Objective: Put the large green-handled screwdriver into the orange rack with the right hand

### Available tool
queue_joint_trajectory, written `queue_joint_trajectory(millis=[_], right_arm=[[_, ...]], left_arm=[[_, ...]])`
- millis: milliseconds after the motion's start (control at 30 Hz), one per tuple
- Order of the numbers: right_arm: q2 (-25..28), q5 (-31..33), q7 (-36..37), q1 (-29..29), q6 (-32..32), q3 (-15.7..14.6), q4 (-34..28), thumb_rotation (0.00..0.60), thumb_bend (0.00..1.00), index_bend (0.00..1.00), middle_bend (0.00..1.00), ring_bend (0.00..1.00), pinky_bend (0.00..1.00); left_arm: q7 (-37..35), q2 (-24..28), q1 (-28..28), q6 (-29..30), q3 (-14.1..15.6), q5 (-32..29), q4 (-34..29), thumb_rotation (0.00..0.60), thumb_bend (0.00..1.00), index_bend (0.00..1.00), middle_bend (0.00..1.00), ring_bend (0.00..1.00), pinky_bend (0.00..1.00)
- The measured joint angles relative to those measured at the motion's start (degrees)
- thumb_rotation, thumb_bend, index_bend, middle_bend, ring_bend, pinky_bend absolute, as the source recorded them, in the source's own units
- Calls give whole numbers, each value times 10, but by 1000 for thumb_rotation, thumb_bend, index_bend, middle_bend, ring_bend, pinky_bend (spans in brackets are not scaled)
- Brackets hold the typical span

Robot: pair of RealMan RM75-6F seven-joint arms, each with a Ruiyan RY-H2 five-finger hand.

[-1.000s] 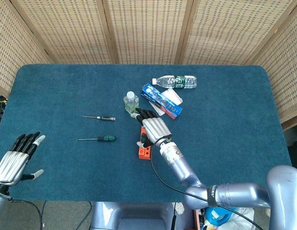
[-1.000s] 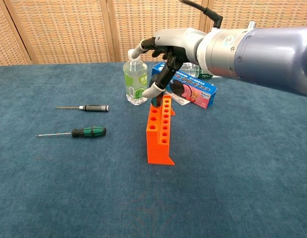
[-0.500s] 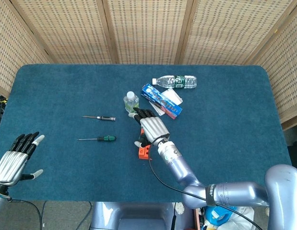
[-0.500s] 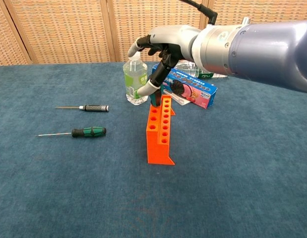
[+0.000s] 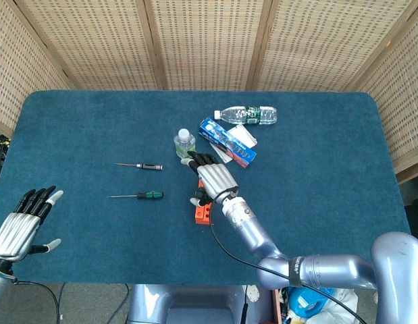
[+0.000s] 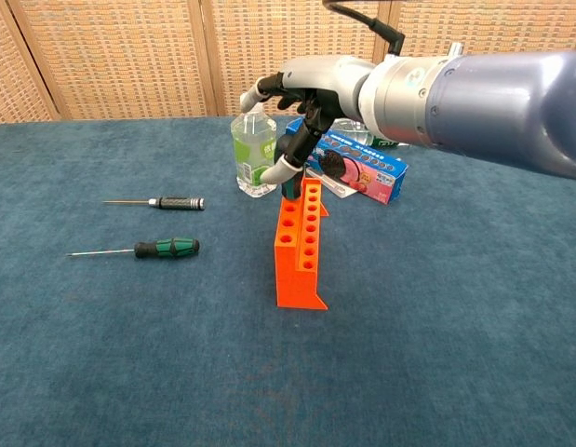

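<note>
Right hand (image 6: 301,93) poised over the far end of the orange rack (image 6: 301,247), fingers (image 6: 278,169) curled downward around a dark green handle, apparently the large green-handled screwdriver (image 6: 289,182), upright at the rack's far end; how much of the handle sits inside a hole cannot be told, since the hand covers most of it. Standing just behind and left of the hand, a small clear bottle with a green label (image 6: 254,154), close enough to crowd any leftward or backward motion. Just behind and right, a blue cookie box (image 6: 354,168) lying on some white cards, and farther back a water bottle (image 5: 246,115) on its side. Well to the left on the blue counter (image 6: 129,372), a thin black-handled screwdriver (image 6: 155,202) and, nearer the front, a green-and-black screwdriver (image 6: 139,250), both flat and well apart from the rack. Left hand (image 5: 23,223) far off at the front left corner of the counter, palm down, fingers spread, holding nothing. Wide open cloth in front of the rack and across the whole right half of the counter, up to the wicker screens (image 5: 209,40) behind. In the head view, only the near end of the rack visible below the right hand.
</note>
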Motion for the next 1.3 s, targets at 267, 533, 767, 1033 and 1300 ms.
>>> queue_joint_trajectory(millis=[267, 533, 767, 1033, 1300], right_arm=[[-7, -3, 3, 8, -8, 4, 15, 600, 196, 116, 0, 0, 0], [-11, -5, 9, 14, -18, 9, 29, 600, 196, 115, 0, 0, 0], [-18, -4, 10, 26, -29, 14, 43, 600, 196, 115, 0, 0, 0], [-27, 2, 17, 37, -49, 18, 76, 600, 195, 115, 0, 0, 0], [-31, -7, 34, 41, -65, 19, 97, 600, 196, 115, 0, 0, 0]], left_arm=[[-1, 0, 0, 0, 1, 1, 0, 600, 0, 0, 0, 0, 0], [-4, 1, 0, -2, 0, -3, 2, 600, 0, 0, 0, 0, 0], [-6, 0, -1, -6, -2, -9, 4, 600, 0, 0, 0, 0, 0], [-12, 0, -3, -12, -2, -13, 8, 600, 0, 0, 0, 0, 0], [-10, -3, -7, -20, -3, -18, 11, 600, 0, 0, 0, 0, 0]])
